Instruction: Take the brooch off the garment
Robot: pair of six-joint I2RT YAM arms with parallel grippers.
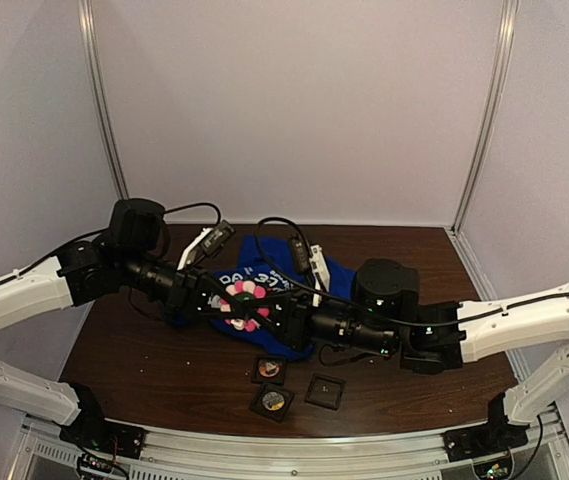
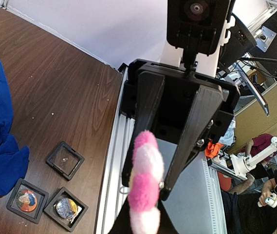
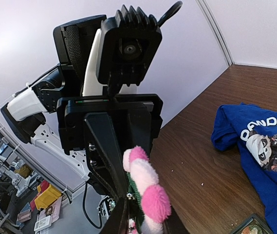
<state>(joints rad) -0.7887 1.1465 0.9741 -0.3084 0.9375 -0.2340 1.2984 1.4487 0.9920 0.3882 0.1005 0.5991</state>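
held up in the air, off the garment (image 1: 339, 275) and right between the two pincers: the brooch (image 1: 244, 300), a fluffy pink-and-white flower. reached from its left by the left gripper (image 1: 216, 300) and from its right by the right gripper (image 2: 147, 190); nose to nose across it, neither arm the nearer. looks flat and round from above, with no real long axis; shows edge-on from both wrists, as a short column of petals standing at the bottom of each view. right gripper: fingers (image 2: 192, 136) set close on either side of that column, pile filling the gap, so clamped on the brooch by the look of it. left gripper: jaws squeezed together, tips hidden behind the petals; cannot tell whether on the back of the brooch. brooch already clear of the garment, neither gripper on the cloth

on the table (image 1: 144, 360), just in front of the garment, three small black square cases (image 1: 273, 402): two holding a round picture badge (image 2: 27, 201) each, the third holding only a clear insert, as far as can be made out
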